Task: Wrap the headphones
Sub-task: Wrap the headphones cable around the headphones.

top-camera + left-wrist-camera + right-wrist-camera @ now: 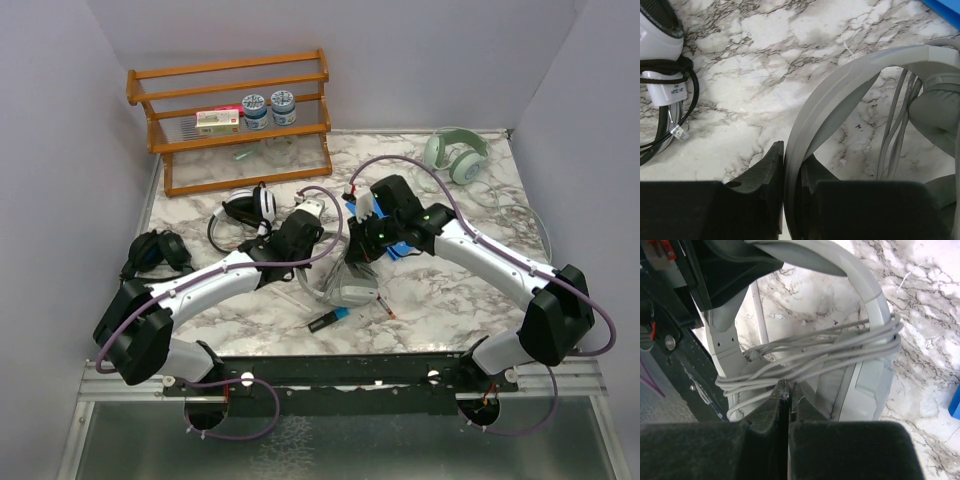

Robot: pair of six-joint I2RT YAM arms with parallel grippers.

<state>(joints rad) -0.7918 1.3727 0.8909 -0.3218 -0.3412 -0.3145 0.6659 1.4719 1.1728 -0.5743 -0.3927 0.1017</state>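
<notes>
The headphones being worked on are the grey pair [348,285], sitting mid-way across the marble table [440,300] between the two arms in the overhead view. Three more pairs wait around it: an all-black pair [155,250] at the left edge, a white-and-black pair [250,205] just beyond the left arm, and a pale green pair [455,155] at the far right, its thin lead apparently loose on the marble.

Over to the left wrist: the left gripper [792,165] has its fingers clamped hard on the grey headband [840,80], pinning it on edge.

Now the right wrist: the right gripper [786,392] shows fingers pressed together, tips buried in the cable [840,345]. Whether a strand is nipped cannot be told. Several turns cross the frame, and one slack loop hangs at the lower left. This pair looks nearly wrapped, with the tail left to secure and the other pairs seemingly to follow.
</notes>
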